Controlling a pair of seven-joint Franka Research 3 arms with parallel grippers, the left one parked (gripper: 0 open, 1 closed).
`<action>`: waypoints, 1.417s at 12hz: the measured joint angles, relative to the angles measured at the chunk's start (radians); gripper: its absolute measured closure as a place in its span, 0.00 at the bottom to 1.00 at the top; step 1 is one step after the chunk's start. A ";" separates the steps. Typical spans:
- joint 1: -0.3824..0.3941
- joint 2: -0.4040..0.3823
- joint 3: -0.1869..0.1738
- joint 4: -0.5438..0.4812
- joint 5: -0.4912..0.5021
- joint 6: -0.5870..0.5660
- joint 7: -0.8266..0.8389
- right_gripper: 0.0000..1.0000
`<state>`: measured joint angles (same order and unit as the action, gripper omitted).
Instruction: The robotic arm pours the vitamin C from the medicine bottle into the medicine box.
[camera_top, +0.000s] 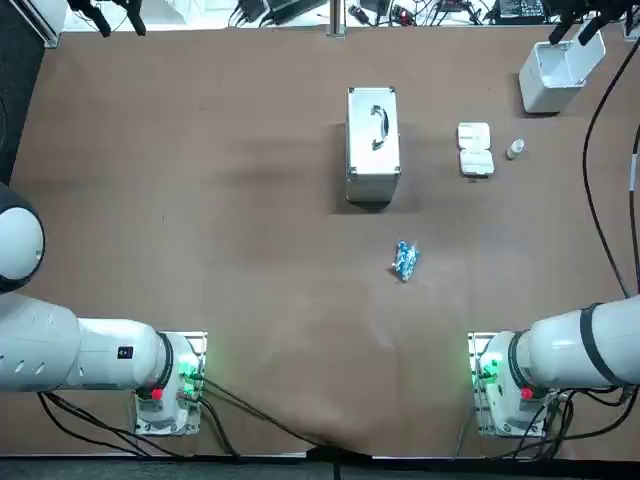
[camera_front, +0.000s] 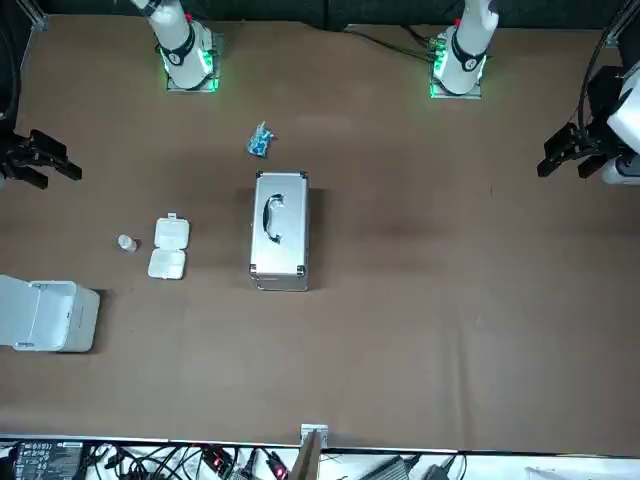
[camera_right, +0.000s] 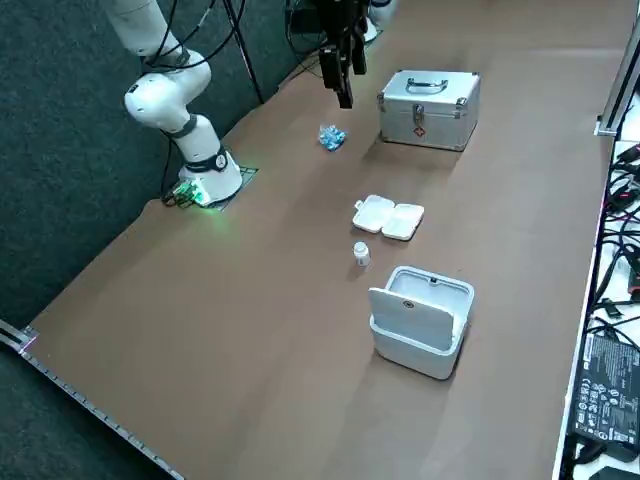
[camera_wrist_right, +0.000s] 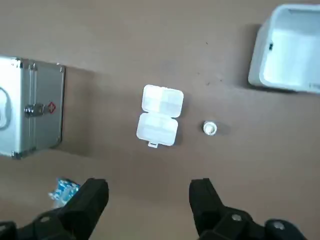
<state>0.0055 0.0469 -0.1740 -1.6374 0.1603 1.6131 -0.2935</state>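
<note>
A small white medicine bottle (camera_top: 515, 149) (camera_front: 126, 242) (camera_right: 361, 254) (camera_wrist_right: 209, 128) stands on the brown table. Just beside it lies the white medicine box (camera_top: 475, 149) (camera_front: 168, 248) (camera_right: 389, 217) (camera_wrist_right: 160, 115), lid open, with its compartments showing. My right gripper (camera_wrist_right: 149, 189) hangs high above the table, open and holding nothing. Its wrist camera looks down on the box and the bottle. The same gripper appears at the far right in the top view (camera_top: 575, 28), at the left edge in the front view (camera_front: 38, 160), and at the top of the right side view (camera_right: 340, 65).
A silver first-aid case (camera_top: 373, 145) (camera_wrist_right: 30, 107) lies left of the medicine box in the top view. A blue packet (camera_top: 405, 261) (camera_right: 331, 137) lies nearer the robot. An open white bin (camera_top: 555, 72) (camera_right: 422, 322) stands at the far right corner.
</note>
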 joint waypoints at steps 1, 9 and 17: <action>-0.011 0.003 0.000 0.000 0.009 0.001 -0.042 0.00; -0.085 0.013 -0.001 -0.066 0.159 0.114 -0.540 0.00; -0.262 0.015 -0.005 -0.256 0.458 0.227 -1.116 0.00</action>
<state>-0.2566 0.0623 -0.1788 -1.8930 0.6183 1.8402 -1.4094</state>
